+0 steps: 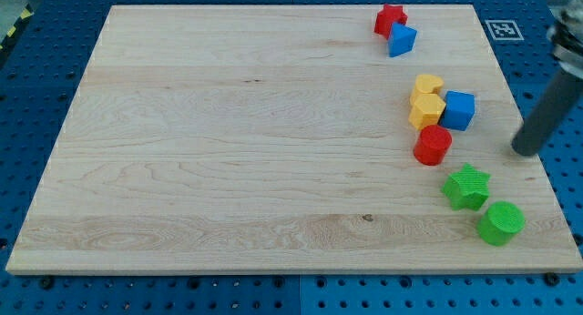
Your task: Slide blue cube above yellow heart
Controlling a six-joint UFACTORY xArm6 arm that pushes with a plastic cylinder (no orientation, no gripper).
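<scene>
The blue cube (458,110) sits near the board's right edge, touching the right side of a yellow hexagon block (425,110). The yellow heart (427,85) lies just above that hexagon, up and to the left of the cube. My tip (523,152) is at the view's right, to the right of the blue cube and slightly lower, apart from it by a clear gap.
A red cylinder (433,145) sits just below the yellow hexagon. A green star (466,187) and a green cylinder (500,222) lie at the lower right. A red star (390,20) and a blue block (402,40) touch at the top right. The wooden board (228,142) fills most of the view.
</scene>
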